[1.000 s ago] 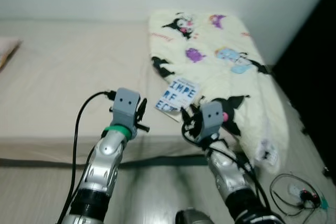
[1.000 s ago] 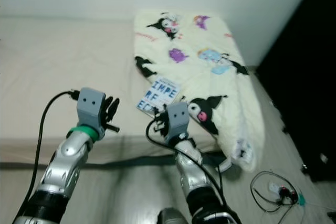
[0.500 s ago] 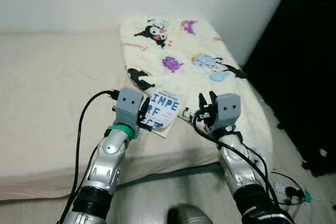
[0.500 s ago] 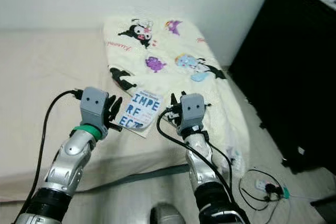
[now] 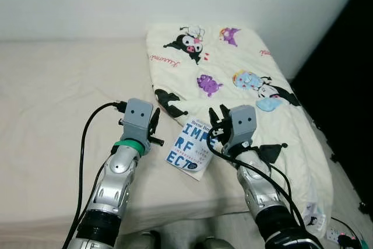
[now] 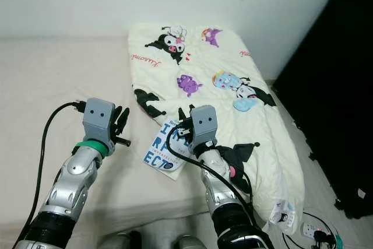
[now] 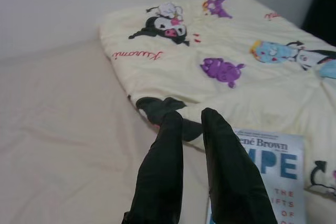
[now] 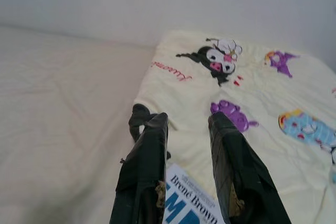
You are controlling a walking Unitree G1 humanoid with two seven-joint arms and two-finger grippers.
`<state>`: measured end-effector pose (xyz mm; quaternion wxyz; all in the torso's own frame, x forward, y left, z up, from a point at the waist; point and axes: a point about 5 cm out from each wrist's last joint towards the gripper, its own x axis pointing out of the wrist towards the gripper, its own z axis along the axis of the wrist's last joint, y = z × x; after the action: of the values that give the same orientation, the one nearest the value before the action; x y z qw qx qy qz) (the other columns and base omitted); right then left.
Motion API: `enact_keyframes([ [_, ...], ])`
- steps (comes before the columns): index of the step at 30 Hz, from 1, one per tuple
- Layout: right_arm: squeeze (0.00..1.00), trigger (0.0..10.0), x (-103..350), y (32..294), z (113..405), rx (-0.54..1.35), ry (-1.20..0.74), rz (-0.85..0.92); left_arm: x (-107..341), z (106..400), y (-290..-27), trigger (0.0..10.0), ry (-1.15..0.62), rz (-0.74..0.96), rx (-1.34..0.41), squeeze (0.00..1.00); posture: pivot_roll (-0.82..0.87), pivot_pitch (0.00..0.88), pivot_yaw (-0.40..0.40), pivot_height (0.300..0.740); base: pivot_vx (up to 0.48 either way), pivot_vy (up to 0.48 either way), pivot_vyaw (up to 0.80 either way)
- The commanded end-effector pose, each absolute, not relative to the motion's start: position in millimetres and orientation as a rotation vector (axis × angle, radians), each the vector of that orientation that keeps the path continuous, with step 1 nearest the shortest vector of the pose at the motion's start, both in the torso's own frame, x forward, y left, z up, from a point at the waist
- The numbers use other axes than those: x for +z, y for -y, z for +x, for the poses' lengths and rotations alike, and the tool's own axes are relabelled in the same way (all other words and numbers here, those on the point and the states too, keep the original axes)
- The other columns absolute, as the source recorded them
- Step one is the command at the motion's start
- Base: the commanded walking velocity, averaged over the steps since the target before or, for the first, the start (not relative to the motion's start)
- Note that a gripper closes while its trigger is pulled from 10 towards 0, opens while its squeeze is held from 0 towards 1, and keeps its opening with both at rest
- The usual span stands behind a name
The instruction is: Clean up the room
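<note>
Book [image 5: 194, 149] w/ white cover & blue lettering lies flat on the bed [image 5: 58, 103], partly over the edge of the cartoon-print blanket [image 5: 245, 80], just ahead of both grippers. Since 1 s ago the view has swung & closed in; book now sits between the arms, so robot is lined up for a pick. Right gripper [image 8: 185, 124] spread, poised above book's top edge. Left gripper [image 7: 190, 121] fingers nearly together, holding nothing; its gap is hard to judge
</note>
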<state>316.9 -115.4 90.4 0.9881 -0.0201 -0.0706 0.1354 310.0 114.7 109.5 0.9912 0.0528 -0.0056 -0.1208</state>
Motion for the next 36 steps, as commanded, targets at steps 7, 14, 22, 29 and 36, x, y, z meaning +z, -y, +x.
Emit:
enact_keyframes([
  [7, 0.00, 10.0, 77.3, 113.8, 309.2, 0.256, 0.086, -0.007, 102.3, 305.6, -113.1, 10.0, -0.015, 0.115, -0.261, 0.00, -0.05, 0.015, 0.041, 0.702, 0.000, 0.000, 0.00],
  [14, 0.00, 10.0, 75.8, 114.2, 308.3, 0.253, 0.079, -0.001, 101.1, 305.9, -109.6, 10.0, -0.017, 0.127, -0.280, 0.00, -0.05, 0.015, 0.046, 0.677, 0.000, 0.000, 0.00],
  [22, 0.00, 10.0, 76.4, 113.9, 308.0, 0.258, 0.080, 0.004, 103.4, 308.4, -107.5, 10.0, -0.013, 0.126, -0.283, 0.00, -0.05, 0.014, 0.047, 0.647, 0.000, 0.000, 0.00],
  [29, 0.00, 10.0, 76.3, 113.9, 307.6, 0.259, 0.080, 0.006, 103.3, 308.0, -105.9, 10.0, -0.013, 0.127, -0.289, 0.00, -0.05, 0.017, 0.049, 0.627, 0.000, 0.000, 0.00],
  [36, 0.00, 10.0, 76.6, 113.4, 307.4, 0.257, 0.082, 0.015, 104.4, 308.2, -105.2, 10.0, -0.011, 0.130, -0.295, 0.00, -0.04, 0.022, 0.058, 0.607, 0.000, 0.000, 0.00],
])
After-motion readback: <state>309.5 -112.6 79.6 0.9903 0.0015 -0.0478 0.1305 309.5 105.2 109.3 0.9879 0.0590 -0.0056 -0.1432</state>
